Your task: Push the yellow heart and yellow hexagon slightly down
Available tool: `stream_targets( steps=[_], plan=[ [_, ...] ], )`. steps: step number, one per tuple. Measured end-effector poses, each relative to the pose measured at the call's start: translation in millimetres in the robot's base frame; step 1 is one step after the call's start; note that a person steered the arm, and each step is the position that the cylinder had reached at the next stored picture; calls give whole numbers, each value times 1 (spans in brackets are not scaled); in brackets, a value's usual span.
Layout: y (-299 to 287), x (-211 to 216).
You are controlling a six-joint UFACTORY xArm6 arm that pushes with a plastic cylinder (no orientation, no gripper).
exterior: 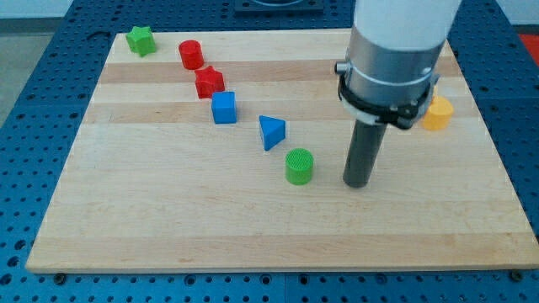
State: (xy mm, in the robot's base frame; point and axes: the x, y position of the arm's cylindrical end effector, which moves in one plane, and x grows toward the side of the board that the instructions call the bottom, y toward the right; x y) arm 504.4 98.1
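Note:
One yellow block (438,113) shows at the view's right, half hidden behind my arm; its shape looks like a hexagon but I cannot be sure. A second yellow block does not show; the arm may hide it. My tip (358,183) rests on the board, to the lower left of the yellow block and well apart from it. The tip stands just right of a green cylinder (299,166), with a small gap between them.
A blue triangle (271,132), a blue cube (224,108), a red star-like block (209,82), a red cylinder (191,54) and a green star (141,39) run in a diagonal line toward the view's top left. The wooden board (168,227) lies on a blue perforated table.

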Motion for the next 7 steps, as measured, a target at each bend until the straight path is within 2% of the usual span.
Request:
stream_targets(
  steps=[1, 2, 5, 7],
  plan=[
    [0, -48],
    [0, -78],
    [0, -80],
    [-3, -129]
  ],
)
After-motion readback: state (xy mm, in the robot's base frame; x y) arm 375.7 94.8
